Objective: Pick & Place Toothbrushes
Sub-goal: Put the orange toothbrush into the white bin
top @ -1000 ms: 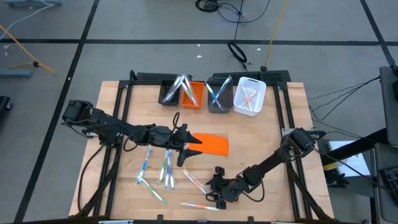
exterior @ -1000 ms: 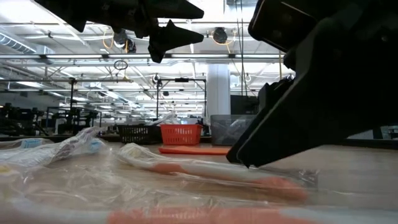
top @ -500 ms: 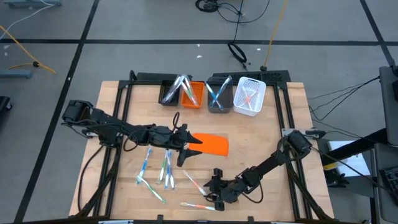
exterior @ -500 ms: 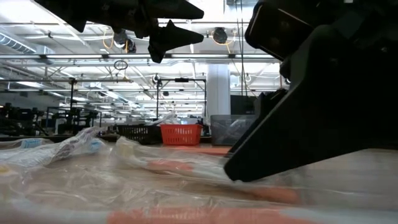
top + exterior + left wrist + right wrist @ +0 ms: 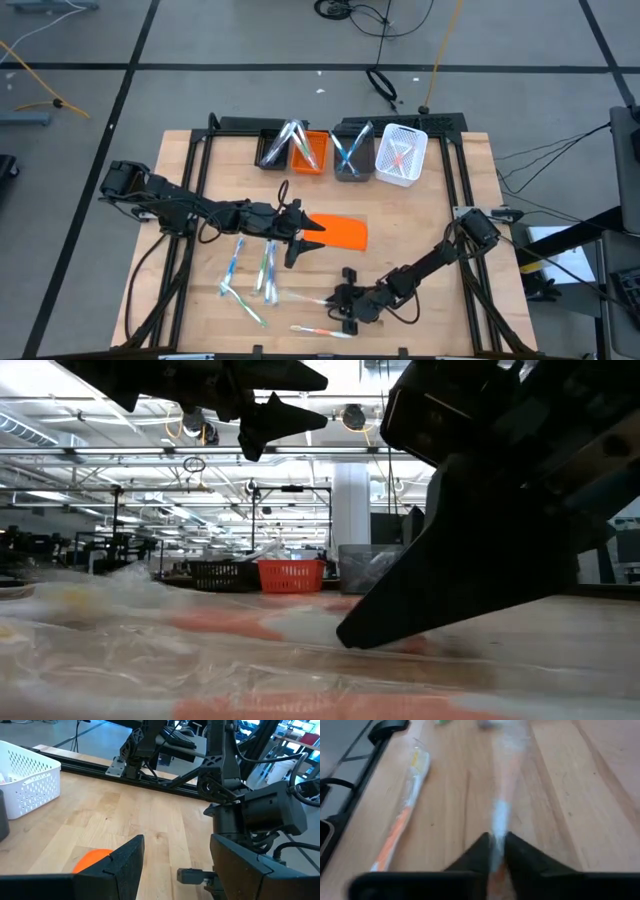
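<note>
Your right gripper (image 5: 497,851) is pinched narrow on a wrapped toothbrush (image 5: 501,815), low at the table's near edge. A 2nd wrapped one, orange handle (image 5: 400,822), lies just beside it on the wood. Your left gripper (image 5: 297,243) hovers w/ fingers part open, empty, by the orange sheet (image 5: 340,231). More toothbrushes (image 5: 262,268) lie loose below it; others sit in the bins (image 5: 345,152) at the far edge.

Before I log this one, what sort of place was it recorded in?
Most likely a robotics lab or workshop hall: a wooden table on a black frame, grey floor with loose cables, and in the low view a long room of benches under ceiling pipework.
</note>
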